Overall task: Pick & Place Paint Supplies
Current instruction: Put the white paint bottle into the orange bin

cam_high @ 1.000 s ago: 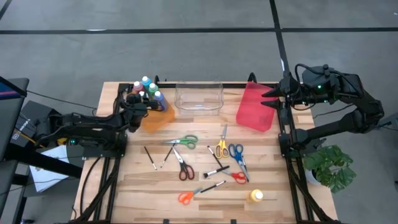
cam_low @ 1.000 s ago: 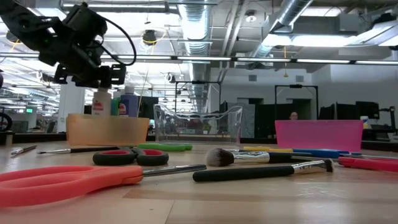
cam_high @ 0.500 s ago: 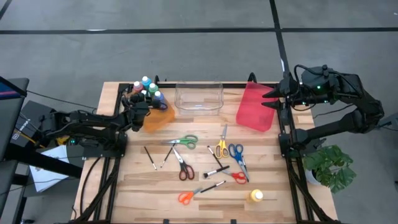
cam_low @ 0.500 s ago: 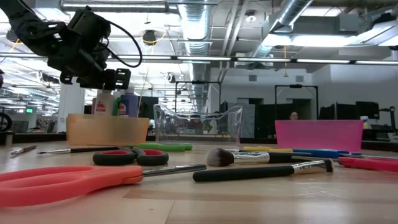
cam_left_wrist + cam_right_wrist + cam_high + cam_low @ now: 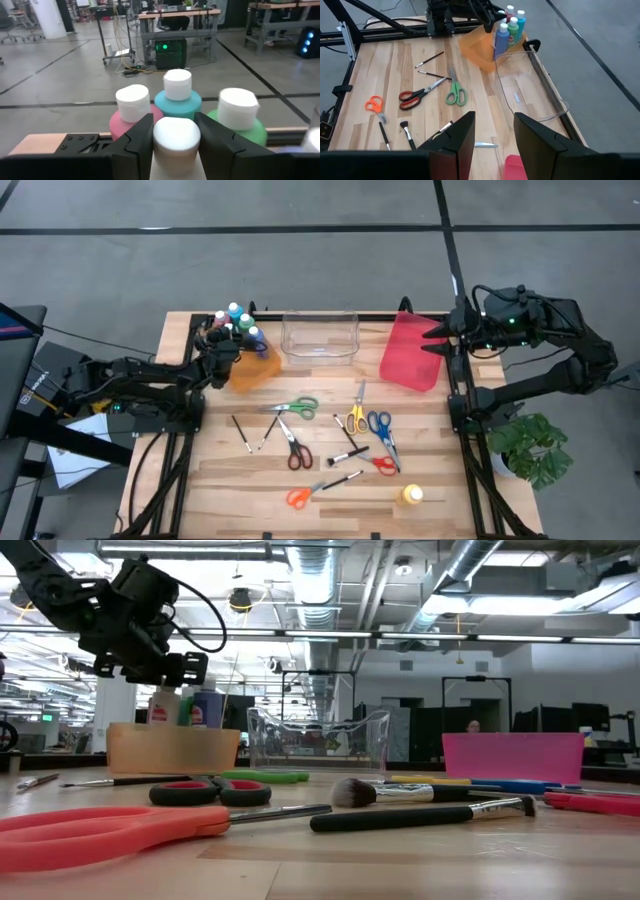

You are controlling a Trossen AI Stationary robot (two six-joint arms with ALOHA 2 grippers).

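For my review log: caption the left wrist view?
Left end effector closed around a white-capped bottle, among pink, teal and green bottles.

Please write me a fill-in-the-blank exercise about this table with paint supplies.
1. The small paint bottles stand in the ___ plastic bin.
2. The clear plastic bin lies between the orange bin and the ___ plastic bin.
3. One yellow paint bottle stands near the table's front-___ corner.

Missing words: orange; red; right

Orange bin point(image 5: 250, 370), clear bin point(image 5: 320, 338) and red bin point(image 5: 411, 352) line the wooden table's point(image 5: 220, 480) far edge
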